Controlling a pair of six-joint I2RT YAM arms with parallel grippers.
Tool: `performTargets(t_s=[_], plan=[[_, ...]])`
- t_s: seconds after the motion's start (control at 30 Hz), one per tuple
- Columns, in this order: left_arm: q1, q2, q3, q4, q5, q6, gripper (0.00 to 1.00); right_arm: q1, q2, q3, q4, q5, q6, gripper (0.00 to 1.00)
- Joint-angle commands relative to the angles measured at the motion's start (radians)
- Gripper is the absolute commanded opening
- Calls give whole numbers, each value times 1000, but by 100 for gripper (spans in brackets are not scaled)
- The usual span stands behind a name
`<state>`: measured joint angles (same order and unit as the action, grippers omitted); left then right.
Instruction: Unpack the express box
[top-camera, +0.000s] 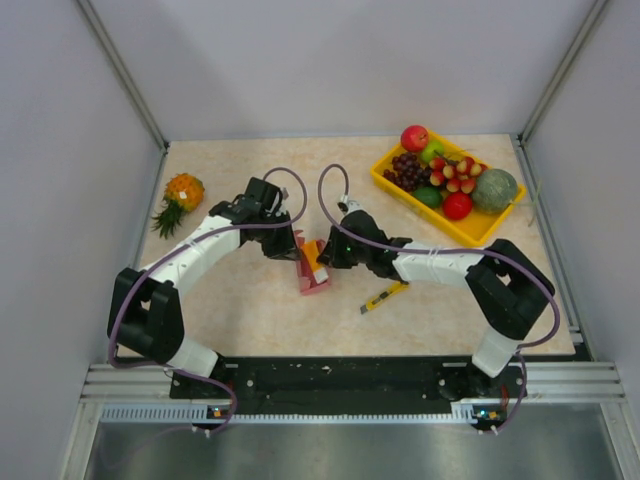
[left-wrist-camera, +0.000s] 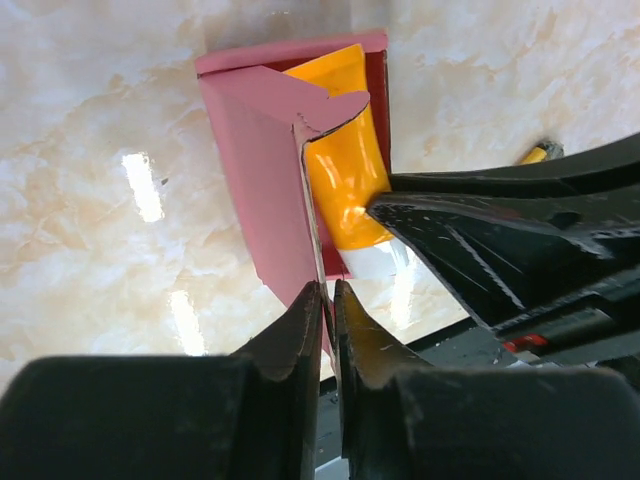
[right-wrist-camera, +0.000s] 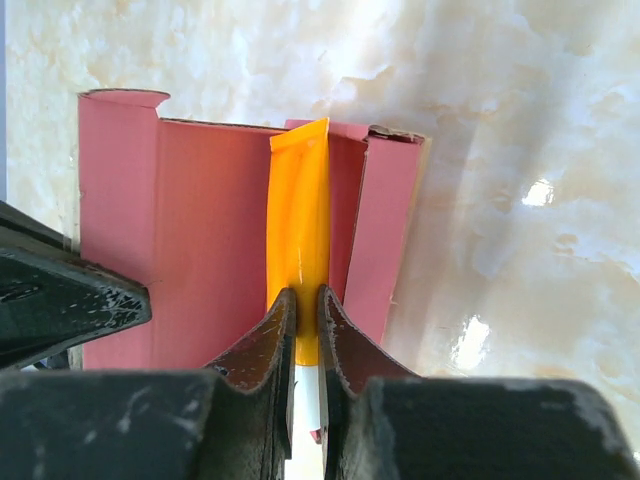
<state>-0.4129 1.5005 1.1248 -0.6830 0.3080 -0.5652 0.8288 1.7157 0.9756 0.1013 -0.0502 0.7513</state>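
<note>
The pink express box (top-camera: 312, 278) lies open at the table's middle. It also shows in the left wrist view (left-wrist-camera: 262, 190) and the right wrist view (right-wrist-camera: 190, 230). My left gripper (top-camera: 292, 246) is shut on the box's raised lid flap (left-wrist-camera: 300, 150), its fingertips (left-wrist-camera: 312, 305) pinching the flap's edge. My right gripper (top-camera: 325, 252) is shut on the orange-and-white packet (right-wrist-camera: 298, 230), which stands partly inside the box and also shows in the left wrist view (left-wrist-camera: 345, 160). The right fingertips (right-wrist-camera: 282, 315) clamp the packet near its white end.
A yellow utility knife (top-camera: 384, 296) lies on the table to the right of the box. A yellow fruit tray (top-camera: 388, 182) with several fruits stands at the back right. A small pineapple (top-camera: 179, 199) lies at the back left.
</note>
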Motion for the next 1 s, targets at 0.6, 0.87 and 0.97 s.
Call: performTargets(t_s=[0.6,0.87,0.97], plan=[[5,27,113,-99,-130,33,12,-56,-221,-78,-90,125,11,0],[6,35,145,-113,-156,41,21,-125,-223,-140,-100,144,0,0],[9,47,158,-110,-155,44,24,-148,-180,-134,-95,141,-21,0]])
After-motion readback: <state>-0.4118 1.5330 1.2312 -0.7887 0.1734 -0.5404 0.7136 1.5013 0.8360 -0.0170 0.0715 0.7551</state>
